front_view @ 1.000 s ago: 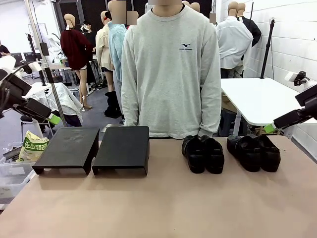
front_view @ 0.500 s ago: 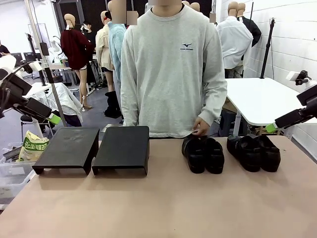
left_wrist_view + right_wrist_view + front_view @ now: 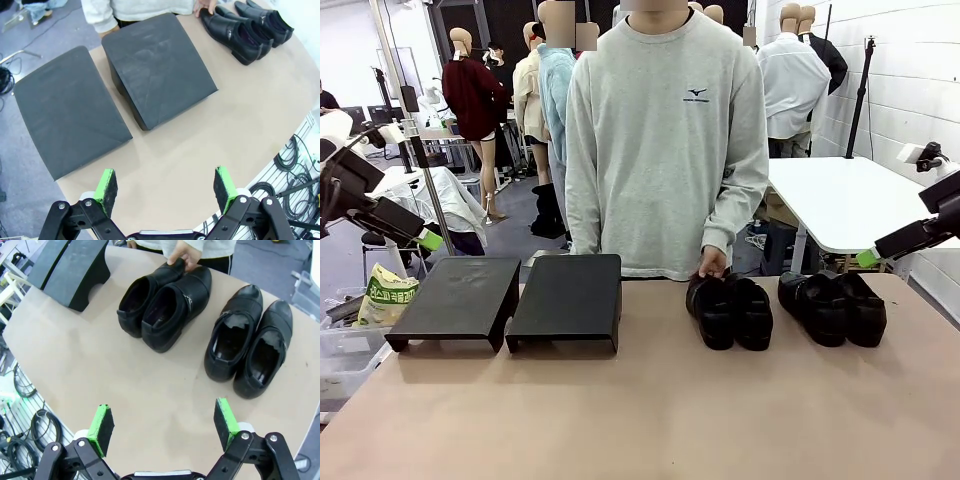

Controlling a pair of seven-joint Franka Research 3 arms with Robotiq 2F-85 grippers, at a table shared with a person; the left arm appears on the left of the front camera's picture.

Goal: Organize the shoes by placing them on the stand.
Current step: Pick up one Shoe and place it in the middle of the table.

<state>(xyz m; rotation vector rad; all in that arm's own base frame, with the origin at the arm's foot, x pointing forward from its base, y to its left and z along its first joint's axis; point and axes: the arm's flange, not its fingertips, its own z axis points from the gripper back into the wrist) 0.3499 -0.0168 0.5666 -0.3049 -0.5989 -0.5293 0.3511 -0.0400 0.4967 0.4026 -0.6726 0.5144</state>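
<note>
Down onto the toe end of the shoes (image 3: 730, 310) has come the person's hand (image 3: 713, 262), lower than half a second ago. On the table (image 3: 650, 420) the stand (image 3: 565, 298), two black risers side by side, sits at ten o'clock. Both pairs of shoes stand on the tabletop at two o'clock. Left gripper (image 3: 164, 181) and right gripper (image 3: 163, 424) hang spread wide, holding nothing. The sweatshirt (image 3: 660, 180) logo (image 3: 694, 94) is too small to read

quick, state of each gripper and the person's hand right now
Left gripper: open, empty.
Right gripper: open, empty.
Person's hand: touching the shoe pair nearer the stand.
</note>
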